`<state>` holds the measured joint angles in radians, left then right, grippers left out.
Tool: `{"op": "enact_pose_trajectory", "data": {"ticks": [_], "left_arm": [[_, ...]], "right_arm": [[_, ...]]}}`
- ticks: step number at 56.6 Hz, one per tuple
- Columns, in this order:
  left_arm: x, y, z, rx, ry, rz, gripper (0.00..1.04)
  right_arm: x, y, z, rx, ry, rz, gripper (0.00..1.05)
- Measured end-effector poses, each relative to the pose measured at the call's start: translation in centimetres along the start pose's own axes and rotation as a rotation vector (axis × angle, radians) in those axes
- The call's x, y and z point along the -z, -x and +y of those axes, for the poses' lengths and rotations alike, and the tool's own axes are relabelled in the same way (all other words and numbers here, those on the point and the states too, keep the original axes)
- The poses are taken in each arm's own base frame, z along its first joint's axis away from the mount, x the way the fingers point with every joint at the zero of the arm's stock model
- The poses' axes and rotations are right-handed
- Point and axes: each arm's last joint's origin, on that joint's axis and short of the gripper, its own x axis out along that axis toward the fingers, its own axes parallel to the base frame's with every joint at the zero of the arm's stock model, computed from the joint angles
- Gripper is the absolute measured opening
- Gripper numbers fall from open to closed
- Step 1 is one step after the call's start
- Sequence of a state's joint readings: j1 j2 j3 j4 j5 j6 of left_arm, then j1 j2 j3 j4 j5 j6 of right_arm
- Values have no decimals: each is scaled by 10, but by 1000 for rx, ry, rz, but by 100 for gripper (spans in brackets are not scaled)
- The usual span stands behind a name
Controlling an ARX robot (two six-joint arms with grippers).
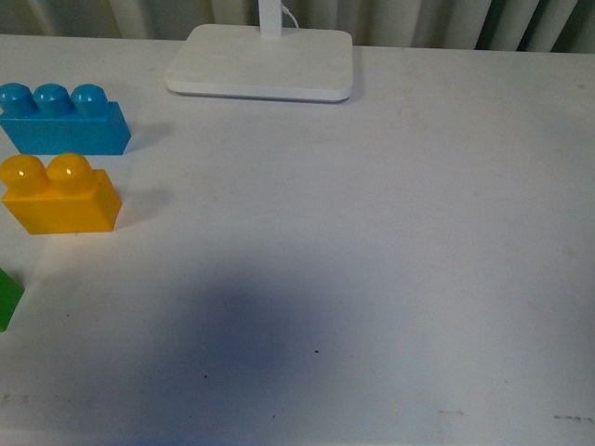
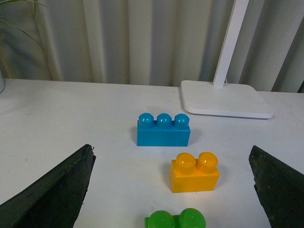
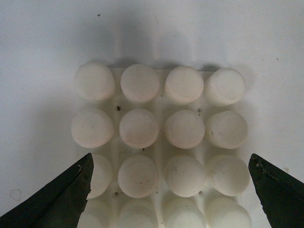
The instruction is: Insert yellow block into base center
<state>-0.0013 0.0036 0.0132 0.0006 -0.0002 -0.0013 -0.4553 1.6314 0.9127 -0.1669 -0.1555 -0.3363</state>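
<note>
The yellow block [image 1: 60, 195] stands upright on the white table at the far left of the front view, two studs on top. In the left wrist view the yellow block [image 2: 194, 173] sits ahead of my open left gripper [image 2: 171, 148], between the lines of its two dark fingers [image 2: 57, 194] and touching neither. The white studded base [image 3: 139, 128] fills the right wrist view, lying flat right under my open right gripper [image 3: 169, 156], whose fingers stand either side of it. Nothing is held. The front view shows neither gripper nor the base.
A blue three-stud brick [image 1: 63, 119] stands just behind the yellow one. A green brick [image 2: 176, 220] lies nearer my left gripper, only its corner [image 1: 7, 297] showing at the front view's left edge. A white lamp foot [image 1: 260, 60] with pole sits at the back.
</note>
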Motion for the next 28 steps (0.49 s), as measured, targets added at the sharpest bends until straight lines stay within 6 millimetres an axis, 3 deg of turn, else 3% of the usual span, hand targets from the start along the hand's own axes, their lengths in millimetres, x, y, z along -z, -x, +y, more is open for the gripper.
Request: {"op": "enact_pose_trajectory", "data": {"ticks": [28], "left_arm": [[0, 0, 0, 0, 0, 0, 98]], "right_arm": [[15, -15, -16, -30, 57, 66, 96]]}}
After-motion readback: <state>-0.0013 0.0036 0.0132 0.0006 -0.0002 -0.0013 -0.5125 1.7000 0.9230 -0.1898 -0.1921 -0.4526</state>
